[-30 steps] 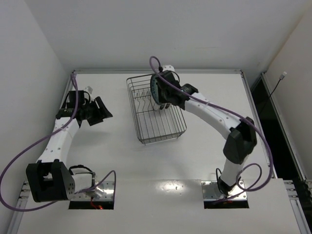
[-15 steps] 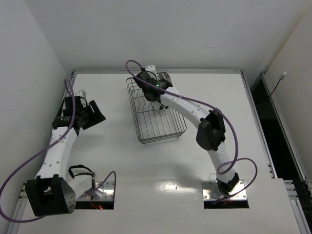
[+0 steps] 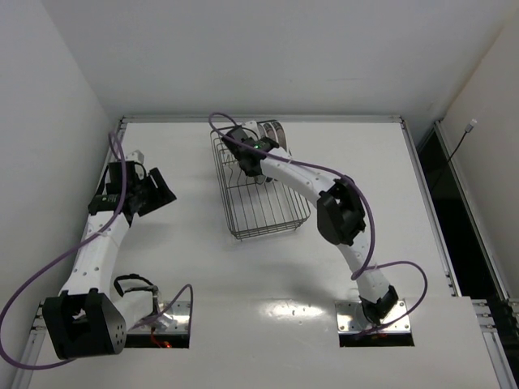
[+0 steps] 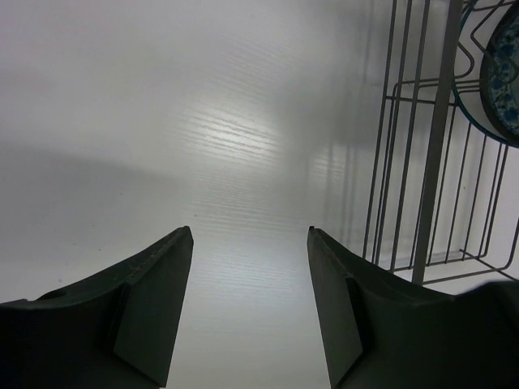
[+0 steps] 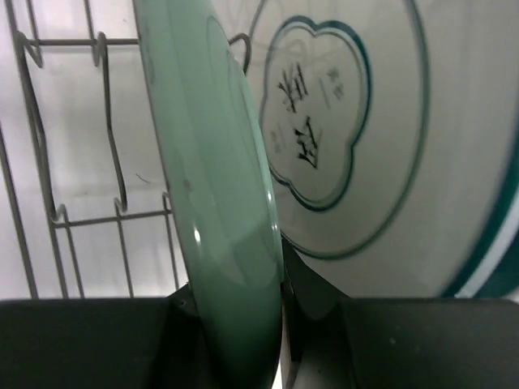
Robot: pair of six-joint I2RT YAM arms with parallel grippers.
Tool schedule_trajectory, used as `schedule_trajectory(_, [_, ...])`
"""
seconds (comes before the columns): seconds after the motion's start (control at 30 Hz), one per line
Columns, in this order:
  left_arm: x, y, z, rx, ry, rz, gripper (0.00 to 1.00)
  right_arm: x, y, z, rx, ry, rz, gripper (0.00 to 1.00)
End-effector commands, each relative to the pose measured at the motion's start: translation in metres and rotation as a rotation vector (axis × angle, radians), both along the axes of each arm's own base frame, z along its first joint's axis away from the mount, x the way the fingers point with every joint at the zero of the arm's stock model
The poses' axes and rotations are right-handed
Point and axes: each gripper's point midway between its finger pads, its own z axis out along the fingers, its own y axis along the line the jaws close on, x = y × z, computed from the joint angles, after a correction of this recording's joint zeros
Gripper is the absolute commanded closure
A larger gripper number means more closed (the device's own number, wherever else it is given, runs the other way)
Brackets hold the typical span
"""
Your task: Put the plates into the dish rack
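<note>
My right gripper [image 3: 246, 156] reaches into the back of the dark wire dish rack [image 3: 268, 207]. In the right wrist view the right gripper [image 5: 276, 279] is shut on the rim of the small teal plate [image 5: 215, 186], held upright on edge among the prongs [image 5: 109, 130]. Just behind it stands the pale plate with a dark rim and centre outline [image 5: 365, 121]. Upright plates [image 3: 272, 130] show at the rack's back end. My left gripper [image 3: 156, 193] is open and empty left of the rack; its wrist view shows the left gripper [image 4: 249, 235] above bare table, with the rack [image 4: 430, 162] and teal plate [image 4: 504, 73] at right.
White walls close the table at the back and left. The table's raised edge runs along the back [image 3: 259, 118]. Purple cables loop from both arms [image 3: 24, 275]. The right arm stretches over the rack's right side.
My right gripper has carried the teal plate from the rack's back right leftward and lower into the prongs. The left arm has drawn back slightly toward the left.
</note>
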Motion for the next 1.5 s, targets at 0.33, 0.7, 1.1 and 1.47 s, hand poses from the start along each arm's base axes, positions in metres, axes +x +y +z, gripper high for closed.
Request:
schedule_trajectory(0.33, [0.005,-0.001,-0.01,-0.012,0.016,-0.021,0.44,0.016,0.006,-0.003,0.235,0.025,0.026,0.75])
schedule_trajectory(0.7, [0.005,-0.001,-0.013,-0.014,0.026,-0.021,0.44,0.008,0.007,0.089,0.29,-0.089,0.047,0.49])
schedule_trajectory(1.1, [0.005,0.001,-0.014,-0.007,0.027,-0.014,0.44,-0.071,-0.045,0.184,0.537,-0.131,0.178,0.41])
schedule_trajectory(1.47, [0.005,0.0,-0.011,0.001,0.019,-0.017,0.44,-0.112,-0.19,0.046,0.401,0.055,-0.036,0.54])
